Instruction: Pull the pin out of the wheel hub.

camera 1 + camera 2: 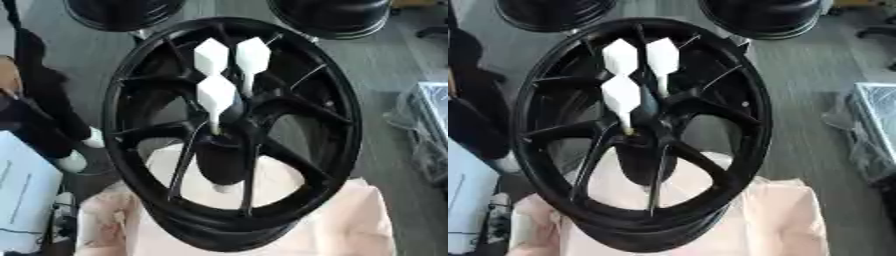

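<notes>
A black spoked wheel hub (348,125) fills the middle of both views, lying on a pale pink cloth (350,225). Three white pins with faceted heads stand up from its centre. Two of them stand side by side at the back, the left one (211,56) and the right one (252,57). The third pin (215,95) stands in front of them, its thin shaft running down into the dark centre boss (223,160). Neither of my hands shows in either view.
Two more black wheels lie at the top, one left (122,12) and one right (331,17). A plastic-wrapped object (429,125) sits on the grey floor at the right. A white sheet or box (22,195) lies at the lower left.
</notes>
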Controlling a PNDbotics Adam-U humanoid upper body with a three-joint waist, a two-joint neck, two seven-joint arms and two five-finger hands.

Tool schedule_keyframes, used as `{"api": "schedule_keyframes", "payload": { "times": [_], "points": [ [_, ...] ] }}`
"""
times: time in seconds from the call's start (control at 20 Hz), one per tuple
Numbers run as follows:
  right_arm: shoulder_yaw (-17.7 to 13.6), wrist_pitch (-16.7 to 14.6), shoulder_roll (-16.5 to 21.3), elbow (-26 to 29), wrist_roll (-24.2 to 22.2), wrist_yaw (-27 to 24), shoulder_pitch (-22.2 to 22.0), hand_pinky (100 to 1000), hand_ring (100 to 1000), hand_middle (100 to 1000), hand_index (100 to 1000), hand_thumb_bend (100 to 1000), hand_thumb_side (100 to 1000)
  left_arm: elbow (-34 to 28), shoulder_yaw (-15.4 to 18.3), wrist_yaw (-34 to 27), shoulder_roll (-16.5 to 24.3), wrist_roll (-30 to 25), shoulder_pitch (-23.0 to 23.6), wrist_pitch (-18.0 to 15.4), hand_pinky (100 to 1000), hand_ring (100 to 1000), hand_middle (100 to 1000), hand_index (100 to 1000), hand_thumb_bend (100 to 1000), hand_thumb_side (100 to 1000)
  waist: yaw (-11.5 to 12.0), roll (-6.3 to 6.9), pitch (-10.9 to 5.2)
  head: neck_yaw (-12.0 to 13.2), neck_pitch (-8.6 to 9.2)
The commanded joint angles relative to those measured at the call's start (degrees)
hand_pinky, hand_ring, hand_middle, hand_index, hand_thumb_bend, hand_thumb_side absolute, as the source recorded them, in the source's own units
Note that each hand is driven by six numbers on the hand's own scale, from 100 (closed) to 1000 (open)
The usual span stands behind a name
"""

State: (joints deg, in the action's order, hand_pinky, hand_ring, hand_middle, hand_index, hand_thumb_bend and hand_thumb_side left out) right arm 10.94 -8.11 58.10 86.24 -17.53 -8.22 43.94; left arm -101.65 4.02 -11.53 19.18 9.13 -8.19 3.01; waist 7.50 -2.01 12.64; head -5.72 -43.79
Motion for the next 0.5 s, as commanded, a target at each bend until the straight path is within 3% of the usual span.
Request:
{"api": "schedule_keyframes", "payload": {
  "times": [0.05,0.25,0.5],
  "points": [
    [1.18,-0.86,-0.56,-3.13,-5.27,4.85,3.32,853,860,816,862,100,198,-0.49,-0.03,-0.06,1.74,-0.17,-0.21,-0.09,562,755,657,699,180,807,0.14,-0.05,-1.34,-0.39,-0.33],
    [2.89,-2.46,-5.12,-9.34,-13.13,11.75,8.18,860,866,825,865,100,201,-0.36,-0.07,-0.12,1.67,-0.18,0.06,-0.04,561,756,657,698,180,807,0.16,0.03,-1.71,-0.58,-0.33],
    [3.63,-5.14,-10.89,-16.24,-18.33,19.13,11.9,869,881,852,873,100,209,-0.28,0.1,-0.35,1.78,0.1,0.3,-0.12,561,755,656,695,181,805,0.12,0.14,-2.09,-0.51,-0.33]
  ]
}}
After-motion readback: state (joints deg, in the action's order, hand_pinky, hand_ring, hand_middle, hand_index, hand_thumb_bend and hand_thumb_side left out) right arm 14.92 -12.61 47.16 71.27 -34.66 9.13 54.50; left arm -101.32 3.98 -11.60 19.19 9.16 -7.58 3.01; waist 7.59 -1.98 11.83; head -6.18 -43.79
